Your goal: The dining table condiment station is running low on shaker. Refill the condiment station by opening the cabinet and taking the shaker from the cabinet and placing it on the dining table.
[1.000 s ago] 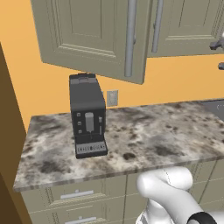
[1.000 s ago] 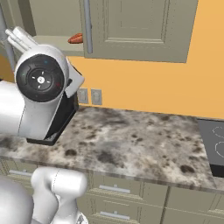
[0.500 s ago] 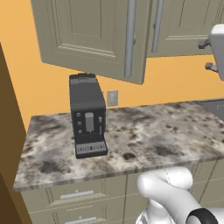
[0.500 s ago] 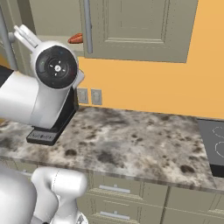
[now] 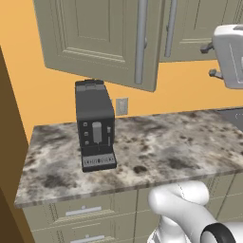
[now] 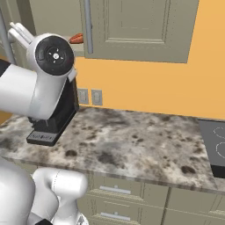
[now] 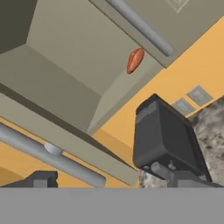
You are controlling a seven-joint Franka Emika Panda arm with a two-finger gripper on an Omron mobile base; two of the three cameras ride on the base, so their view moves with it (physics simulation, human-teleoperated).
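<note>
Above the marble counter (image 5: 156, 147), the cabinet (image 7: 83, 65) (door ajar) faces the wide-open, empty end effector (image 7: 109, 181).

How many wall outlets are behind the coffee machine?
2: outlet plates and sit side by side on the orange wall right of the coffee machine. Others may hide behind it.

Kitchen: stone-topped counter (image 5: 156, 152) carrying a coffee machine (image 5: 95, 124), cabinet (image 5: 99, 38) above it, drawers (image 6: 118, 193) below, hob (image 6: 215, 147) alongside.
</note>
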